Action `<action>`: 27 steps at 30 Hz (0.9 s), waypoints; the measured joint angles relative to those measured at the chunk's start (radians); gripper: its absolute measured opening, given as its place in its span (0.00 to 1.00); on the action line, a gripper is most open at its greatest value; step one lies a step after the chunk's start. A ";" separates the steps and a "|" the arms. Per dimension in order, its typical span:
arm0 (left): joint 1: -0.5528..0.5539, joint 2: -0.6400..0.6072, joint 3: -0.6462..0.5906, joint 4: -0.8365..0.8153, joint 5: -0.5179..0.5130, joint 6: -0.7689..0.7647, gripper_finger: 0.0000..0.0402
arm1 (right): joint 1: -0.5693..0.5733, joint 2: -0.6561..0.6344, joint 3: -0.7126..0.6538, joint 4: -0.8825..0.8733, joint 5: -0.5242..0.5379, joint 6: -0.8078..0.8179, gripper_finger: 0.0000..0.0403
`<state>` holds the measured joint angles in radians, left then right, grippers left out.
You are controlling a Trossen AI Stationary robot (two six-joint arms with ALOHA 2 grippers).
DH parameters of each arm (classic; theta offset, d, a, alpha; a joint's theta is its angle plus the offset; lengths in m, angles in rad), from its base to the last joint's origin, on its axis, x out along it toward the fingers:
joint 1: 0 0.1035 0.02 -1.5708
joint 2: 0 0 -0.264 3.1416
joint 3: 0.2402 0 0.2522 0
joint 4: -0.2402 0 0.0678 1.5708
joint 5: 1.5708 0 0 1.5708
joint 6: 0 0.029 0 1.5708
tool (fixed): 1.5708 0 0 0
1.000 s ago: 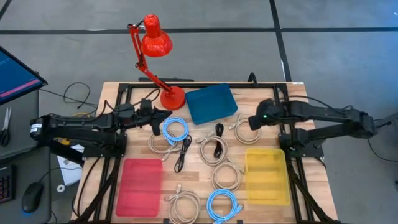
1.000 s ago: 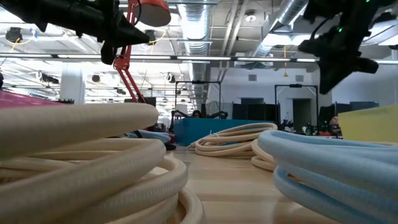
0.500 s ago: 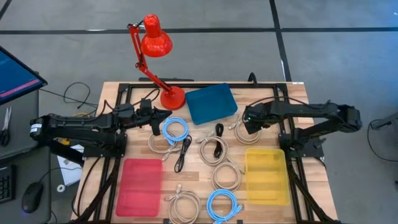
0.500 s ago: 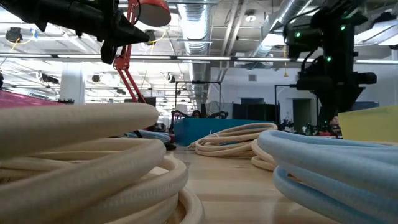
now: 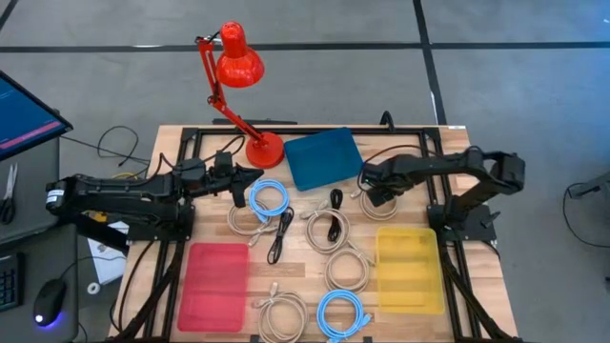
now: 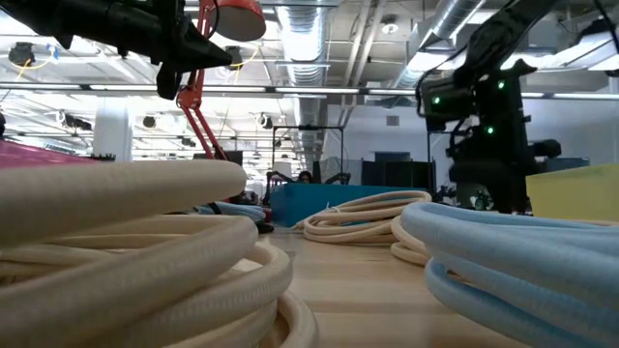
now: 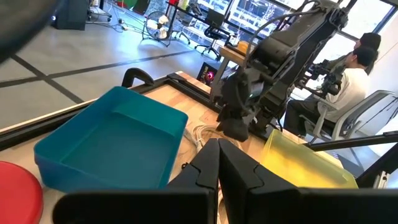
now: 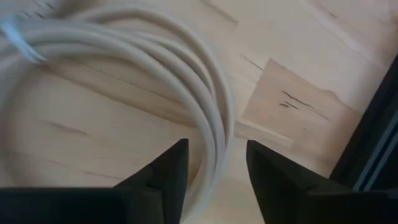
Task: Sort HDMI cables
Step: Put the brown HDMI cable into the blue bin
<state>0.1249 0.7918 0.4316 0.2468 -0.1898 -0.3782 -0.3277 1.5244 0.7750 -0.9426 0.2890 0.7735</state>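
Note:
My right gripper (image 8: 214, 149) is open and points down over a beige-white HDMI cable coil (image 8: 124, 46) that lies flat on the table beside the teal tray (image 5: 324, 157). Its fingers stand on either side of the coil's strands. My left gripper (image 5: 244, 183) is shut and holds nothing, hovering next to a light-blue coil (image 5: 269, 198). More beige coils (image 5: 348, 270), another light-blue coil (image 5: 341, 314) and thin black bundles (image 5: 281, 233) lie on the table.
A red tray (image 5: 214, 284) sits at the near left and a yellow tray (image 5: 408, 267) at the near right. A red desk lamp (image 5: 238, 57) stands on its base at the far edge. A person sits beyond the table (image 7: 357, 59).
My right gripper has come almost straight down over the beige coil beside the teal tray, its arm folding in behind it. The cables have not moved.

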 joint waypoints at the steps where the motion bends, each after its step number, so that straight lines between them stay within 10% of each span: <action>1: 0.000 0.000 0.000 0.000 0.000 0.000 0.02 | -0.004 0.017 0.000 0.002 0.003 -0.009 0.36; 12: 0.000 0.000 -0.001 0.000 0.001 0.000 0.02 | 0.000 0.107 -0.023 0.050 0.039 -0.109 0.13; 27: 0.000 0.000 -0.001 0.000 0.001 0.008 0.02 | -0.038 -0.235 0.028 -0.015 0.057 -0.155 0.01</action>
<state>0.1249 0.7921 0.4309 0.2464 -0.1892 -0.3706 -0.3660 1.2895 0.8034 -0.9573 0.3457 0.6189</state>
